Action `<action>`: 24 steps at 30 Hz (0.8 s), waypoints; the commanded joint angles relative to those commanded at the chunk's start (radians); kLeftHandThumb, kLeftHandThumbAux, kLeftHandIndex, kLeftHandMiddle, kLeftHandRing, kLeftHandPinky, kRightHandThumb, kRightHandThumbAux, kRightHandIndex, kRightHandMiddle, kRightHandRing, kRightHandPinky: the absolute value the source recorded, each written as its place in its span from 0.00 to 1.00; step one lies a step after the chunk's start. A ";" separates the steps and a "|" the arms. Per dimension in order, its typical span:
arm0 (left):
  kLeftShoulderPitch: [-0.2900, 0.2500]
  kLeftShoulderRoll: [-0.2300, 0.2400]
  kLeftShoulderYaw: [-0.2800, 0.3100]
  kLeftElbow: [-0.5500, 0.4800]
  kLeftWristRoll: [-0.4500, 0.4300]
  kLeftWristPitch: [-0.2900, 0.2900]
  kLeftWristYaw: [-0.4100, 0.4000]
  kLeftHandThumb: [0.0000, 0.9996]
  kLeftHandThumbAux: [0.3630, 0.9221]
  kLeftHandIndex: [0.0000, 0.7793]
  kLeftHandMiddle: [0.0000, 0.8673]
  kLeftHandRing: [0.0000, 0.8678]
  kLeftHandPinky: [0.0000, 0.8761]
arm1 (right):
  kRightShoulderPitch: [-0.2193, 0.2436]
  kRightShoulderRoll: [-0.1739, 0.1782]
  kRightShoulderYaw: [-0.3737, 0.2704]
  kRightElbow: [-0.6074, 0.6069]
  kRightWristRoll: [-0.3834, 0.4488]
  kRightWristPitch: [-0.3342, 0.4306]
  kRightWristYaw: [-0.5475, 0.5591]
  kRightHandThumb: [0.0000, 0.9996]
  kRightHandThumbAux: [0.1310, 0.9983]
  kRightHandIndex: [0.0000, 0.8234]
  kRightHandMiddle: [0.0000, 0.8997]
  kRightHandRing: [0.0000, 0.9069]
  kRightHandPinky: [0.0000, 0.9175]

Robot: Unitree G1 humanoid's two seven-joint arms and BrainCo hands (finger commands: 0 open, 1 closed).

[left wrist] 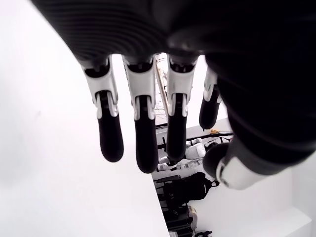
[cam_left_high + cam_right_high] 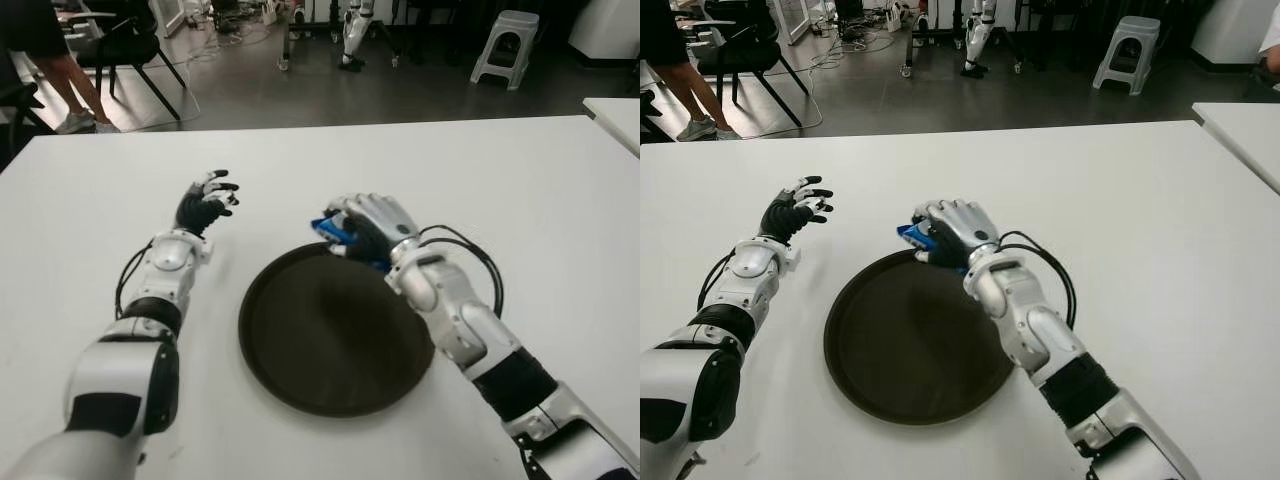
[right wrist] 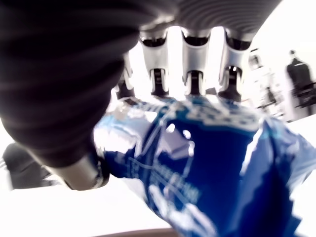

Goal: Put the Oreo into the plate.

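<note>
The right hand (image 2: 362, 228), silver-shelled with black palm padding, is clenched around a crinkled, glossy blue Oreo packet (image 3: 207, 163) at the centre of the frame, at the far rim of the round, matte dark-brown plate (image 2: 330, 340). Only the packet's blue edge (image 2: 326, 229) peeks out left of the fingers. The plate lies flat on the smooth white tabletop (image 2: 520, 190). The left hand (image 2: 205, 203) shows left of the plate, its black-tipped fingers (image 1: 109, 138) loosely extended, grasping nothing.

Plate (image 2: 330, 335) on table (image 2: 540, 190), right robot hand (image 2: 362, 232) holding Oreo (image 2: 333, 231) at its far rim, left robot hand (image 2: 205, 203) left of plate
</note>
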 joint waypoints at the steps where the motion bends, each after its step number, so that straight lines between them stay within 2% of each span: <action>1: 0.000 0.000 0.000 0.000 0.000 0.000 0.000 0.19 0.55 0.24 0.35 0.40 0.44 | 0.000 0.002 0.004 -0.009 -0.002 0.004 0.011 0.69 0.70 0.52 0.78 0.79 0.78; 5: -0.001 -0.002 0.001 -0.001 -0.003 0.004 0.000 0.18 0.55 0.23 0.35 0.39 0.42 | 0.015 -0.002 0.015 -0.062 -0.003 0.013 0.060 0.69 0.70 0.52 0.76 0.79 0.80; 11: -0.001 -0.003 0.001 -0.002 -0.003 0.007 0.003 0.18 0.55 0.22 0.34 0.39 0.41 | 0.024 -0.004 0.022 -0.077 -0.011 0.018 0.086 0.69 0.69 0.52 0.73 0.78 0.78; 17: -0.001 -0.003 -0.001 -0.004 -0.001 0.006 0.006 0.19 0.57 0.22 0.34 0.38 0.42 | 0.019 -0.005 0.039 -0.080 -0.035 0.027 0.116 0.69 0.69 0.52 0.66 0.68 0.72; 24: -0.003 -0.004 -0.001 -0.004 -0.003 0.010 0.004 0.20 0.59 0.22 0.34 0.39 0.44 | 0.028 -0.009 0.058 -0.115 -0.069 0.044 0.167 0.69 0.70 0.52 0.63 0.63 0.69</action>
